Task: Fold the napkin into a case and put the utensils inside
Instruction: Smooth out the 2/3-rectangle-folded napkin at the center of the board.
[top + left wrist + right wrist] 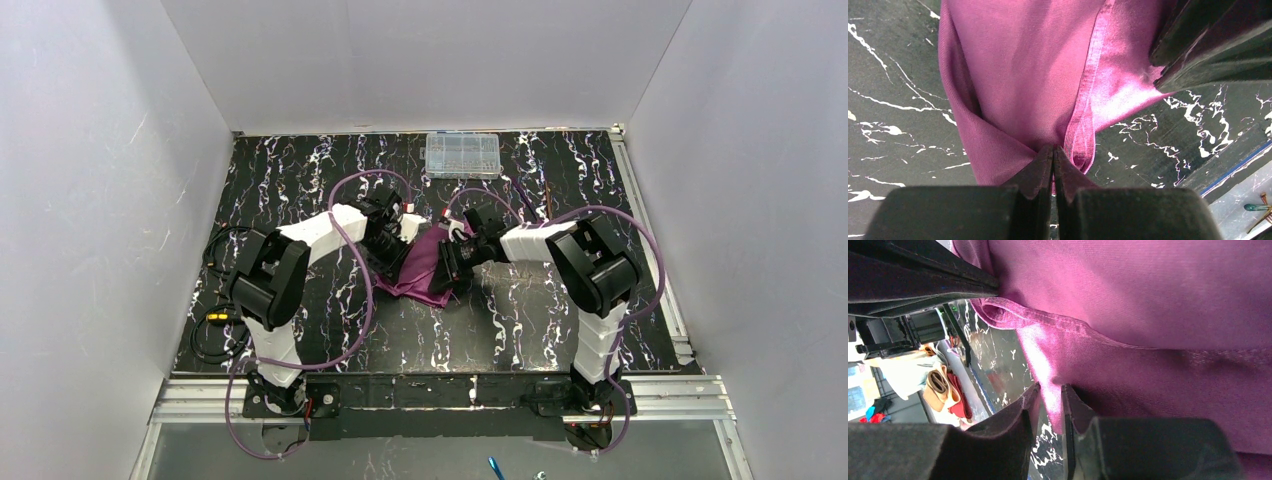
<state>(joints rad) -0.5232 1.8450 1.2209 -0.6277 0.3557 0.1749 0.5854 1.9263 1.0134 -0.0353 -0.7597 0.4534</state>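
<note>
Both sides work the napkin (425,262) at the middle of the table (520,320): left fingers (1035,170) clenched on a bunched corner, likely to pull a fold, right fingers (1023,412) slightly parted around an edge, grip unclear.

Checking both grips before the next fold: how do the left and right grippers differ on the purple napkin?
The left gripper has its fingers pressed shut, pinching a gathered fold of the plum-purple cloth napkin. The right gripper shows a narrow gap between its fingers, so its grip is unclear. The left gripper sits at the napkin's left side, the right gripper at its right. Both meet the cloth's edge.
</note>
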